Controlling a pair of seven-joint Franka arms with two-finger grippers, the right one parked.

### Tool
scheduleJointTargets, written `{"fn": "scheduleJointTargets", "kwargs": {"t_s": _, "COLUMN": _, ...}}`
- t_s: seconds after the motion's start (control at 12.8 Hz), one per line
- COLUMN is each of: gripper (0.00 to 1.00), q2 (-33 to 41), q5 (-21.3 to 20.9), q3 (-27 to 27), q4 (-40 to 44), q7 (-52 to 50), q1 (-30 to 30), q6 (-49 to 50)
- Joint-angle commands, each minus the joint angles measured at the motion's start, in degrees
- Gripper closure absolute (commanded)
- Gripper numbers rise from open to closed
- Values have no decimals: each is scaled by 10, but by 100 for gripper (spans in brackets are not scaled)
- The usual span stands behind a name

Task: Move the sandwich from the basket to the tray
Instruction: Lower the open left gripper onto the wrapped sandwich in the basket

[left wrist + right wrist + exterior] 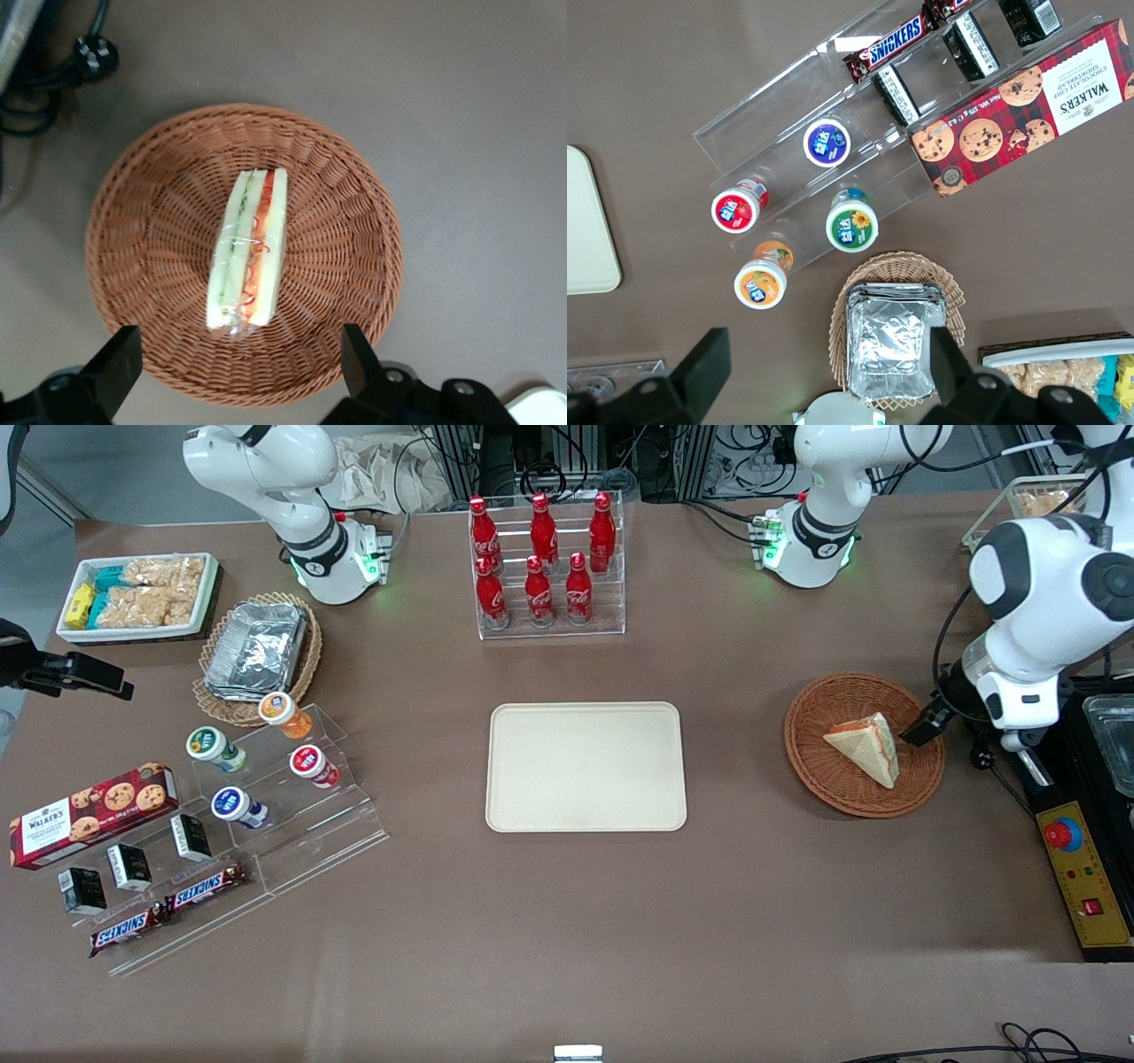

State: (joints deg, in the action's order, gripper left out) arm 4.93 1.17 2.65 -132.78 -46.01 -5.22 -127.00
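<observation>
One sandwich, not yet gripped, and a wide gap to carry it across.
Tray (586,767) lies well apart from basket (864,744); sandwich (248,251) sits wrapped inside, under the spread claw (241,363); slick film could slip, or fingers snag wicker.

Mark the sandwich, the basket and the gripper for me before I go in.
sandwich (249,252): left wrist view, its filling edge.
basket (354,212): left wrist view, woven inner wall.
gripper (241,365): left wrist view, midway between its open fingertips, above the basket.

Glossy white arm segments, grey joint caps, green-lit base, black gripper (921,731) jaws.
</observation>
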Motion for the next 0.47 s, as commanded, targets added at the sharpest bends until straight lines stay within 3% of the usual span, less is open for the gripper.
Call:
{"fn": "scheduleJointTargets", "kwargs": {"t_s": 0.0, "gripper": 0, "q2": -25, "q5": 4, "q3": 1, "q4": -17, "q7": -53, "q1": 21, "q6": -46}}
{"fn": "scheduleJointTargets", "kwargs": {"t_s": 0.39, "gripper": 0, "q2": -61, "q5": 4, "q3": 0, "q4": -77, "q7": -54, "q1": 22, "q6": -162}}
